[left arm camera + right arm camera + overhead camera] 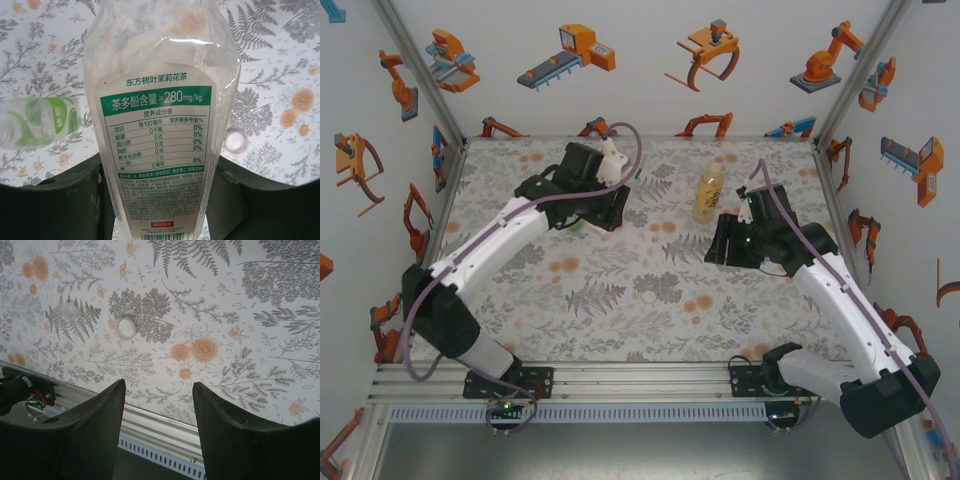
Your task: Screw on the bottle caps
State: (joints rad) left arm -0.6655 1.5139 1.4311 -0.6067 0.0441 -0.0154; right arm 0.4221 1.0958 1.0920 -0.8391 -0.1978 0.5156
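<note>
Flowery table cloth [620,300] lies under everything, with white walls [640,90] all around. On the left, the squat green bottle [42,122] lies on its side. Next to it, the left gripper [160,175] has its jaws tight on the clear bottle [160,100], down by the label. That bottle looks thin, light and squashy, so a soft hold low on the body seems best. A small white cap [236,141] lies near it. The amber bottle [708,193] stands further right. The right gripper [159,385] has its jaws apart with nothing inside, and a second cap [126,327] lies ahead. Caps look tiny, hard and light, so pinch the rim.
</note>
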